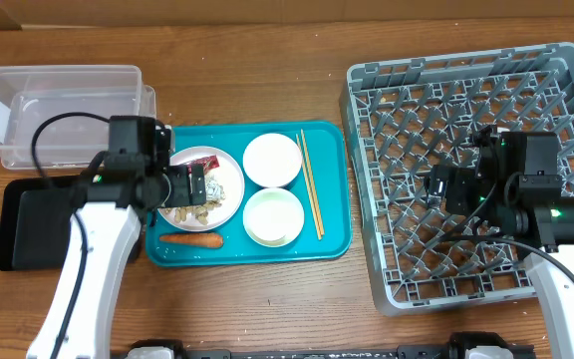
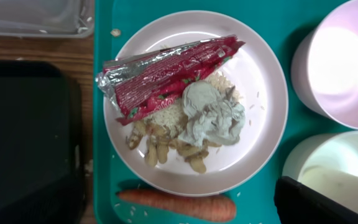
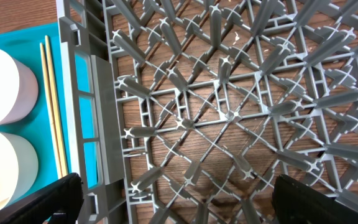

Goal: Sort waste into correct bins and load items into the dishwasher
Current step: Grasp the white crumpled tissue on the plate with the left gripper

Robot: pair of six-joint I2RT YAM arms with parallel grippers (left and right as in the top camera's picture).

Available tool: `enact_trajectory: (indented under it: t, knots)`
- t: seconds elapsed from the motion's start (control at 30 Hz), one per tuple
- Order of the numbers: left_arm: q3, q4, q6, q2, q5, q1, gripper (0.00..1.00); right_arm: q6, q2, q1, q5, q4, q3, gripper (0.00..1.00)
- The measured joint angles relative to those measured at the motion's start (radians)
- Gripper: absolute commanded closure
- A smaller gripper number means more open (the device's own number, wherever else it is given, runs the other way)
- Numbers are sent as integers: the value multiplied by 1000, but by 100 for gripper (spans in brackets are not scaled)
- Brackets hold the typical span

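A white plate [image 2: 260, 93] on the teal tray [image 1: 332, 239] holds a red foil wrapper [image 2: 166, 74], a crumpled grey tissue [image 2: 213, 118] and peanuts with rice [image 2: 160, 146]. A carrot [image 2: 179, 205] lies on the tray in front of the plate. Two white bowls [image 1: 272, 160] [image 1: 273, 216] and chopsticks [image 1: 310, 184] lie to its right. My left gripper [image 1: 195, 186] hovers open over the plate, holding nothing; one finger [image 2: 322, 202] shows in the left wrist view. My right gripper [image 3: 176, 199] is wide open and empty above the grey dishwasher rack [image 1: 566, 80].
A clear plastic container [image 1: 58, 110] stands at the back left. A black bin [image 1: 28, 224] lies left of the tray, under my left arm. The rack's grid of pegs [image 3: 229, 115] holds nothing, and the wooden table shows through it.
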Motion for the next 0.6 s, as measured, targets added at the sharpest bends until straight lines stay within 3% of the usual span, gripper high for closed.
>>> enact_trajectory:
  t: [0.07,0.2,0.27,0.37,0.47,0.6]
  knots:
    - [0,35,-8,68,1,0,2,1,0,-2,0,0,0,0]
    - [0,111,-27,173,22,0,27,0,0,-4,0,0,1,0]
    - [0,152,-28,231,54,0,30,0,0,-4,0,0,1,0]
    - [0,170,-29,282,82,0,46,1,0,-4,0,0,1,0]
    - [0,170,-44,328,97,0,78,0,0,-4,0,0,1,0]
    - [0,171,-54,353,108,0,96,0,0,-4,0,0,1,0]
